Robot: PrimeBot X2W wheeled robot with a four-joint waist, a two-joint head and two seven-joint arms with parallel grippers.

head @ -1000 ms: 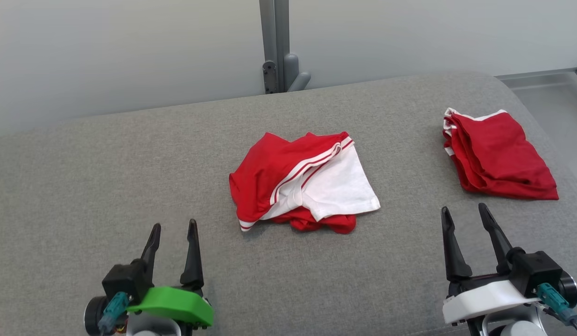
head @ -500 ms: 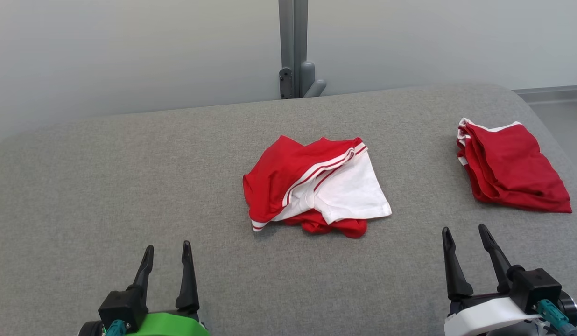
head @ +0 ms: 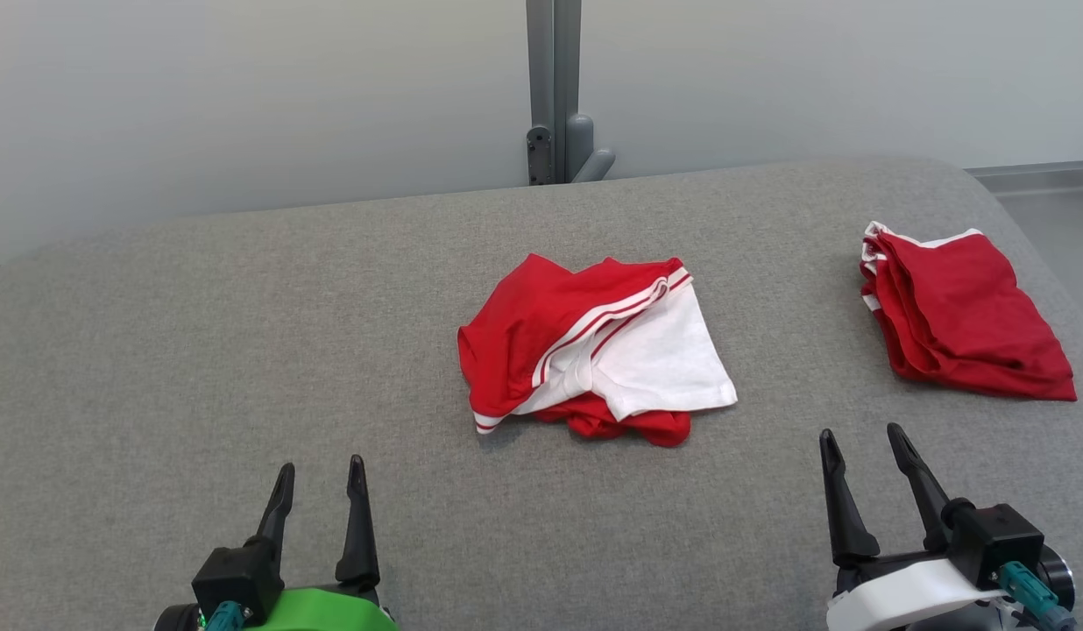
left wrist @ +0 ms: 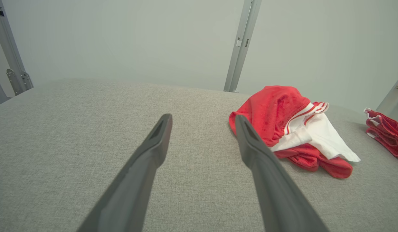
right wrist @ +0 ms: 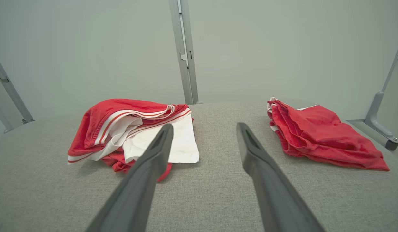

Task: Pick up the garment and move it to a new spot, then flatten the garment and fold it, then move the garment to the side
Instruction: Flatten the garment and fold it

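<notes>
My left fingers (head: 358, 504) and right fingers (head: 838, 501) hang released, empty; the garment (head: 594, 342) lies crumpled, so every step looks still ahead.

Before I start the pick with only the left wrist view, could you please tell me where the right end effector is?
Observer: The right end effector is open at the near right of the table, apart from the crumpled red and white garment.
Operator: Thank you; what is the red cloth cut off at my right edge?
Observer: A second red garment, folded, lying near the table's right edge, apart from the first.
</notes>
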